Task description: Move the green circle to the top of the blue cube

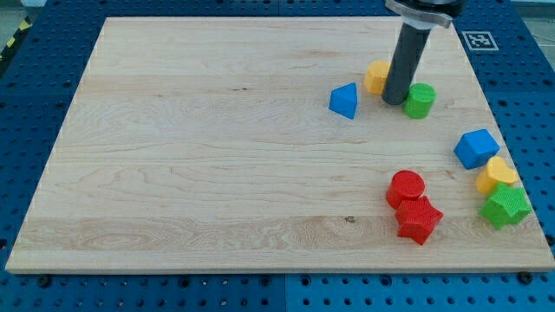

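Observation:
The green circle (421,100) is a short green cylinder near the board's top right. The blue cube (476,148) sits below and to the right of it, near the right edge. My tip (395,100) rests on the board just left of the green circle, touching or almost touching it. A yellow block (376,77) lies just left of and above the tip, partly behind the rod.
A blue triangular block (344,100) lies left of the tip. A yellow block (497,175) and a green star (506,206) sit below the blue cube by the right edge. A red cylinder (406,187) and a red star (419,219) sit lower centre-right on the wooden board (217,156).

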Motion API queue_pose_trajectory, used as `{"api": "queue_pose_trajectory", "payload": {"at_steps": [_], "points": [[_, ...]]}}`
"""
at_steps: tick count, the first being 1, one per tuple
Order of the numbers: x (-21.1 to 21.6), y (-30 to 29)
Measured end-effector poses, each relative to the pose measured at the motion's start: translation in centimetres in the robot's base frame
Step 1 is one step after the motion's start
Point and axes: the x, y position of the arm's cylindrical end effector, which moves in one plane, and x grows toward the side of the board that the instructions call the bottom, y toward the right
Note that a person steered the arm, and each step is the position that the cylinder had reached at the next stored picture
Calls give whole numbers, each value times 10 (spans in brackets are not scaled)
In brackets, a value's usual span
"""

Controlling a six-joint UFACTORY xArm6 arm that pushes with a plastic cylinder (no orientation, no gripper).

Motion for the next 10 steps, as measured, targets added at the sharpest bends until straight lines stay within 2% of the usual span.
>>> {"api": "queue_pose_trajectory", "payload": {"at_steps": [8, 10], "points": [[5, 16], [-3, 46]]}}
